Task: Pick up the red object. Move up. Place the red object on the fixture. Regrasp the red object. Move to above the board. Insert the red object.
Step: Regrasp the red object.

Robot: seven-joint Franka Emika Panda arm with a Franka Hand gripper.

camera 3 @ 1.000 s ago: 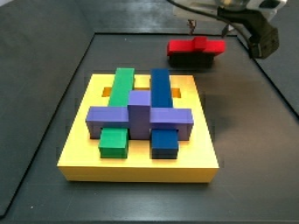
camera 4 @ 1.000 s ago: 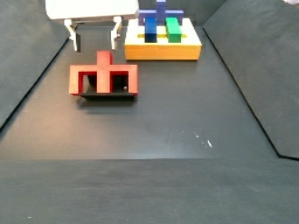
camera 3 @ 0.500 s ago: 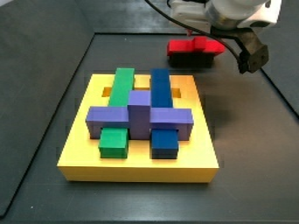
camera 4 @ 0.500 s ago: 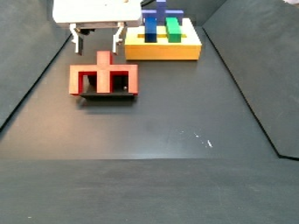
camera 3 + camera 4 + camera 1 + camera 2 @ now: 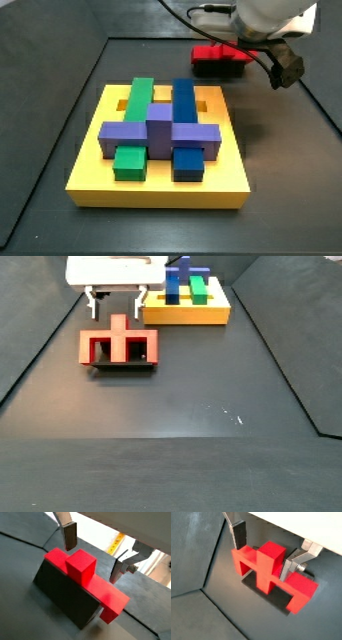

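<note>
The red object (image 5: 85,579) lies on top of the dark fixture (image 5: 63,597), its centre stub sticking up in both wrist views and its legs overhanging the edge. The gripper (image 5: 112,299) hangs just above it with jaws spread, one finger either side of the stub, touching nothing. The yellow board (image 5: 160,178) with its green, blue and purple bars sits well apart on the counter (image 5: 201,396).

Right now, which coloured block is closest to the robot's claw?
The red object, alone on the fixture beside the open gripper; the others sit on the board.
</note>
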